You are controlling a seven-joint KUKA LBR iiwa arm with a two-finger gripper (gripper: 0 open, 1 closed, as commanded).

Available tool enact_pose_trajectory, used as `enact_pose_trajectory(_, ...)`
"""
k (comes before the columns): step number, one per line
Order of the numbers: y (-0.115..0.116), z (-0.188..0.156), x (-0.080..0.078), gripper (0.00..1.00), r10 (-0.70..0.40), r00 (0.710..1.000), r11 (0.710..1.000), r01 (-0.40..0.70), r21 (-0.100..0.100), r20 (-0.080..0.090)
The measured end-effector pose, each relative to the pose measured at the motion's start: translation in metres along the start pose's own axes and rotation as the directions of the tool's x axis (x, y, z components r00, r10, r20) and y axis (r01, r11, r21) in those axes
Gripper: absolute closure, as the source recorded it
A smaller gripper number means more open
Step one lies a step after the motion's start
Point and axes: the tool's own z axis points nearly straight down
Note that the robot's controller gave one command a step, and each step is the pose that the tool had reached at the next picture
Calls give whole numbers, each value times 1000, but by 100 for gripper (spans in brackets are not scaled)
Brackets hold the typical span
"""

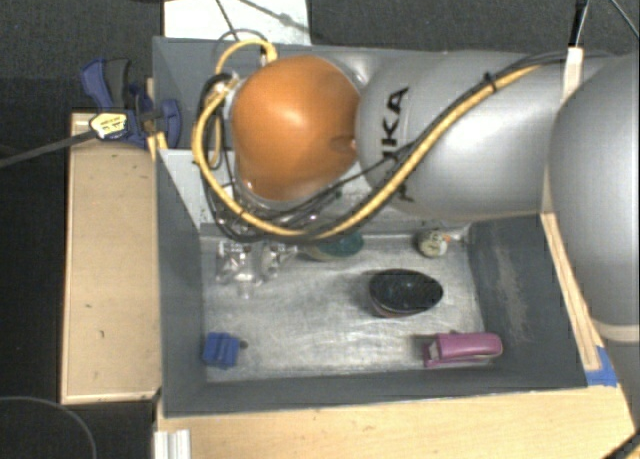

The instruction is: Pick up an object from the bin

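One silver arm [470, 147] spans the grey bin [300, 325]. Its end effector [250, 265] hangs low at the back left, whether released or clenched cannot be told, just beside a half-hidden teal round thing [340, 245]. A black oval dish [405, 293], a purple piece [462, 348] and a blue scrap [221, 350] lie well apart from it.

Silver arm [490, 147], black KUKA lettering [397, 122], orange dome cover [295, 127], yellow and black cables [203, 132] looped around wrist.

The arm [480, 147], with its orange cover [295, 127], reaches over the back left of the bin [185, 347], with the gripper [248, 265] down near the floor. A dark oval disc [405, 292] lies mid-floor (a purple oblong piece [462, 347] near its front), and a small blue lump [220, 350] sits front left.
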Motion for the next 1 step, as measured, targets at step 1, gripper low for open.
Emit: enact_pose_trajectory(1,-1,-16,-1,100,9,1000,1000,-9,0,0)
